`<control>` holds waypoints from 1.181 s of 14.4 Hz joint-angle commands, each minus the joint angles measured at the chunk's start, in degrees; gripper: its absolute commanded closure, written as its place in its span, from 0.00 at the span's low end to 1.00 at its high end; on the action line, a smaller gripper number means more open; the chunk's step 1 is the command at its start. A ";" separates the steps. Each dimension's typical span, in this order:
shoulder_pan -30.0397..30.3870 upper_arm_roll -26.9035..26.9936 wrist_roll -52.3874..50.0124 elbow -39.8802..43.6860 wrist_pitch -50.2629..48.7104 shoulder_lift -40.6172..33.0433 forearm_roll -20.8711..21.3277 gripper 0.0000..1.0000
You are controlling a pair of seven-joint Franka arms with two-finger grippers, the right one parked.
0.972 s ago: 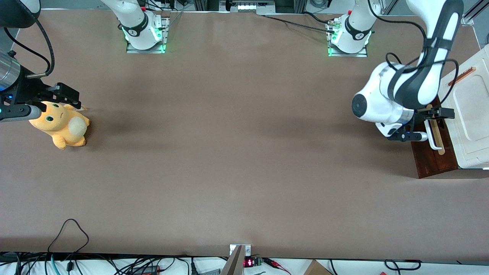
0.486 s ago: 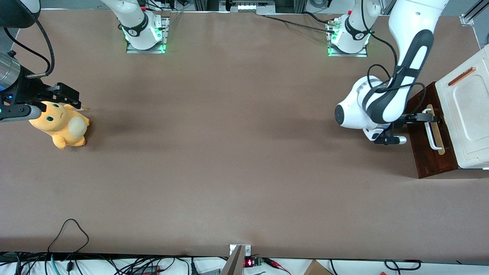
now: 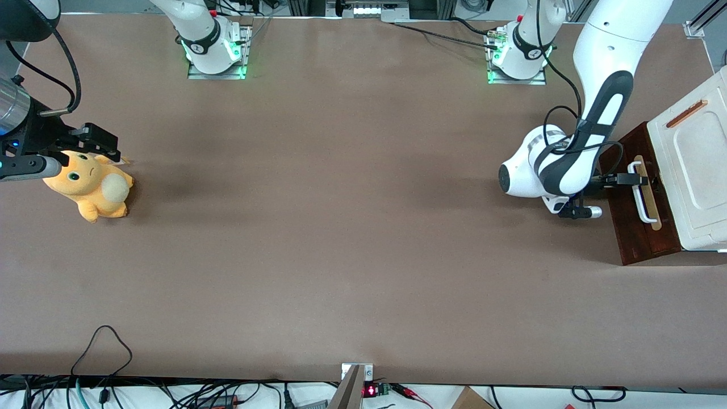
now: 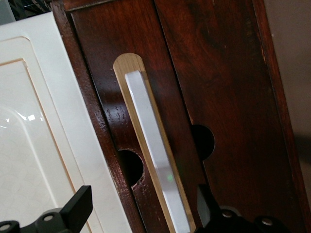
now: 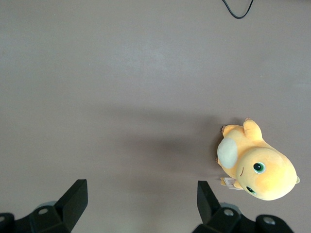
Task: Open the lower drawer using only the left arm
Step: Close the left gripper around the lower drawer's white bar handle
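The lower drawer (image 3: 630, 227) is a dark reddish-brown front at the working arm's end of the table. It carries a white bar handle (image 3: 646, 200) on a pale wood strip. In the left wrist view the drawer front (image 4: 228, 97) fills the frame, and the handle (image 4: 150, 131) runs between my two black fingers (image 4: 80, 208). The left arm's gripper (image 3: 637, 180) is open at the end of the handle farther from the front camera. Its midpoint (image 4: 143, 213) lies beside the bar, and the fingers stand apart from it on either side.
A cream-white panel (image 3: 696, 165) with a copper strip handle (image 3: 686, 113) adjoins the drawer front and shows close by in the left wrist view (image 4: 34, 121). An orange plush toy (image 3: 91, 184) lies toward the parked arm's end. Cables trail along the table's front edge.
The left arm's wrist has come down at the drawer front. The gripper now points at the handle's end. The drawer front has not visibly moved.
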 commanded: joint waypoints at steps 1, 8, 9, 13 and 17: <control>-0.99 1.21 -5.03 0.41 -2.08 2.53 2.19 0.06; -0.99 2.88 -8.83 0.50 -3.23 5.17 3.50 0.18; -0.90 2.88 -8.83 0.50 -3.31 5.09 3.86 0.18; -0.81 2.97 -8.74 0.50 -3.31 4.91 3.86 0.40; -0.81 3.32 -8.39 0.67 -3.14 4.91 3.95 0.47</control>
